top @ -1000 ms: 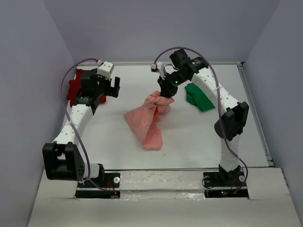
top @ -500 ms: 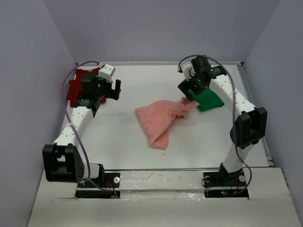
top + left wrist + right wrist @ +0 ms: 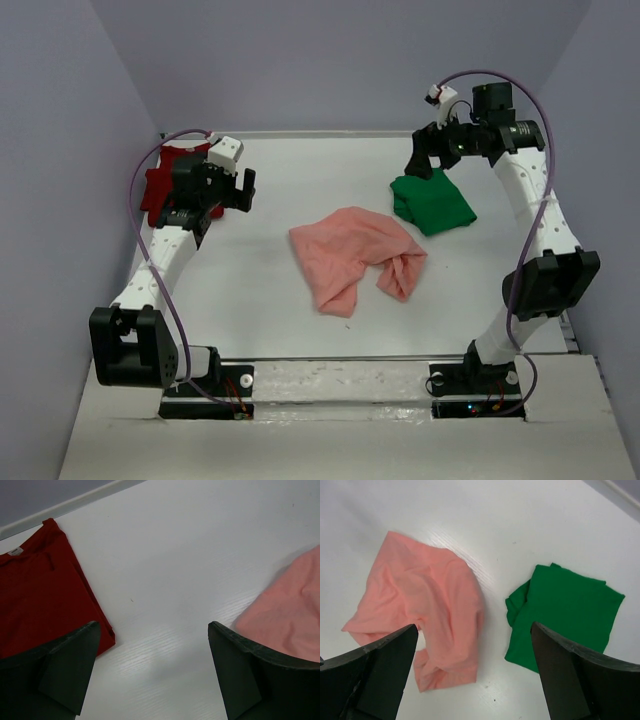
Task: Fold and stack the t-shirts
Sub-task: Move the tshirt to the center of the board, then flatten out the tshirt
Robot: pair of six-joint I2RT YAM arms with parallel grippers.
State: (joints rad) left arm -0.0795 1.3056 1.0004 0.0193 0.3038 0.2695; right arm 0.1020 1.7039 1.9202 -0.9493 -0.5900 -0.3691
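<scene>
**Right gripper** – jaws fully apart, nothing between them. It hangs above the table, touching no cloth.

- The green t-shirt lies below the gripper, toward its right finger. It is folded into a compact block, with one looser flap at the edge facing the pink cloth.
- The salmon-pink t-shirt lies below and toward the left finger, just beside the green one but not touching it. It is unfolded – a crumpled heap with a twisted fold along one side.

**Left gripper** – jaws fully apart and empty, with bare table between the fingers.

- The dark red t-shirt lies flat and folded beside the left finger. Its near corner runs behind that finger, and a small label shows at its far edge.
- An edge of the salmon-pink t-shirt shows by the right finger. It does not touch the finger.

The three shirts lie apart from one another, none on top of another.
</scene>
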